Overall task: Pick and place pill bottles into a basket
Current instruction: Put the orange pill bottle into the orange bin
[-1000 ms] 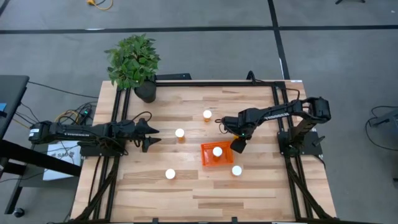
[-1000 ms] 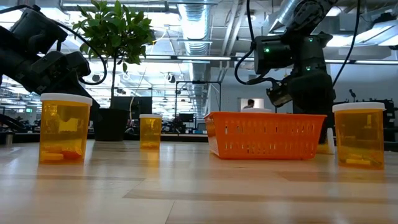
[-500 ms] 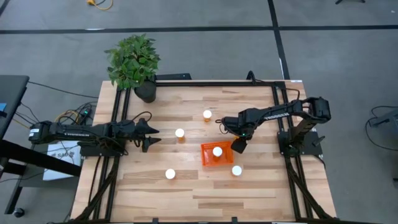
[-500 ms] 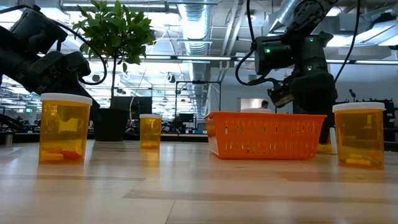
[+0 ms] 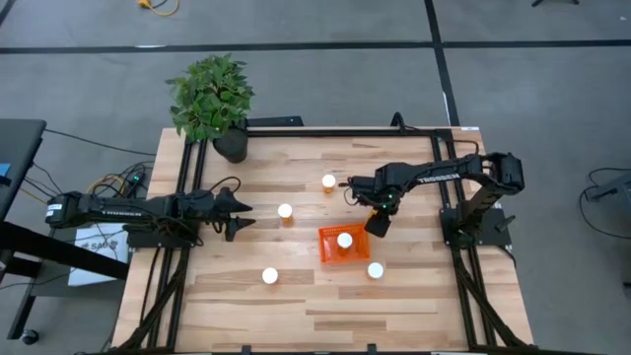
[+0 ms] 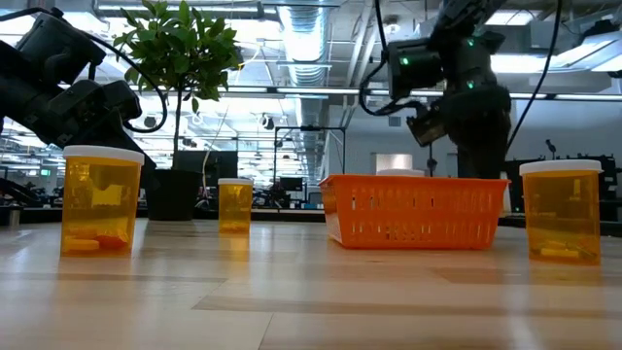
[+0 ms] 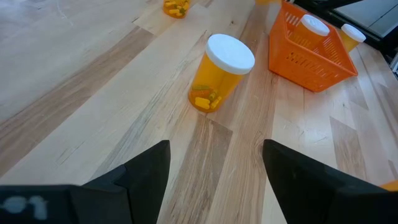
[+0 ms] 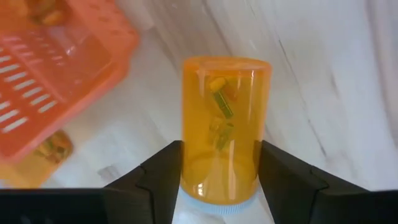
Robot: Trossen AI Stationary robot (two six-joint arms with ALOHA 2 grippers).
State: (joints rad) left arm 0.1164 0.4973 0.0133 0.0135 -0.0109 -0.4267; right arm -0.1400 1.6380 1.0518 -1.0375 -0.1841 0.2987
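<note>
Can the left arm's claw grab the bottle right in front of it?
Probably yes. The left claw is open and empty, the pill bottle stands upright just ahead, and only bare table lies between them.

An open-plan lab or workshop: exposed ceiling ducts (image 6: 311,39), concrete floor (image 5: 89,89), wooden worktop (image 5: 315,296) at 6 o'clock

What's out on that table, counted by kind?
Pill bottles: 6 (4 on the table, 1 in the basket, 1 held by the right gripper)
basket: 1
Potted plant: 1
Total: 8
</note>
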